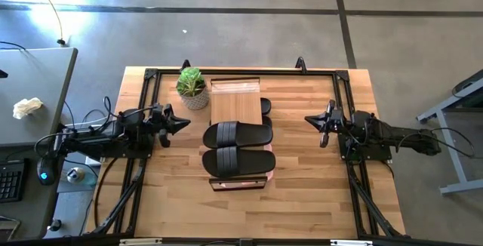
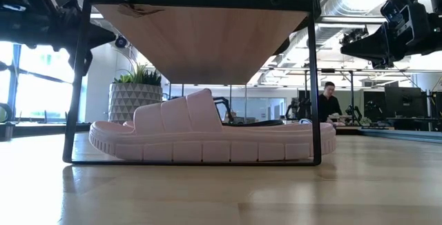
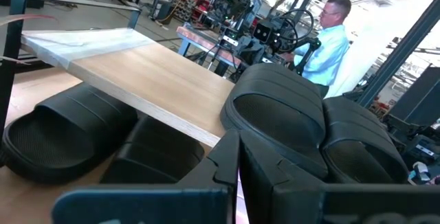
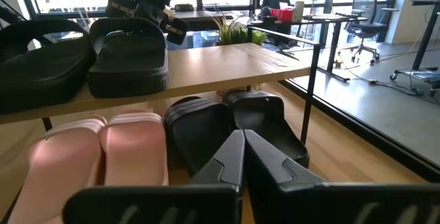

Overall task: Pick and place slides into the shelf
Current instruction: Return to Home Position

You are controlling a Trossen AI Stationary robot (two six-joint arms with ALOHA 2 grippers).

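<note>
The light-wood shelf (image 1: 234, 101) stands mid-table. Two black slides (image 1: 238, 134) (image 1: 238, 161) lie side by side on the near half of its plank top. In the right wrist view two pink slides (image 4: 134, 145) (image 4: 58, 159) and two more black slides (image 4: 199, 131) (image 4: 265, 121) sit on the lower tier under the plank. One pink slide (image 2: 207, 135) fills the low view. My left gripper (image 1: 183, 123) hangs shut, left of the shelf. My right gripper (image 1: 309, 119) hangs shut, right of the shelf. Both are off the table and hold nothing.
A potted plant (image 1: 192, 87) stands at the shelf's far left corner. Black frame rails (image 1: 143, 87) run along the table's left, right and far sides. A grey desk (image 1: 34, 95) stands left of the table. A person (image 3: 330, 31) sits in the room beyond.
</note>
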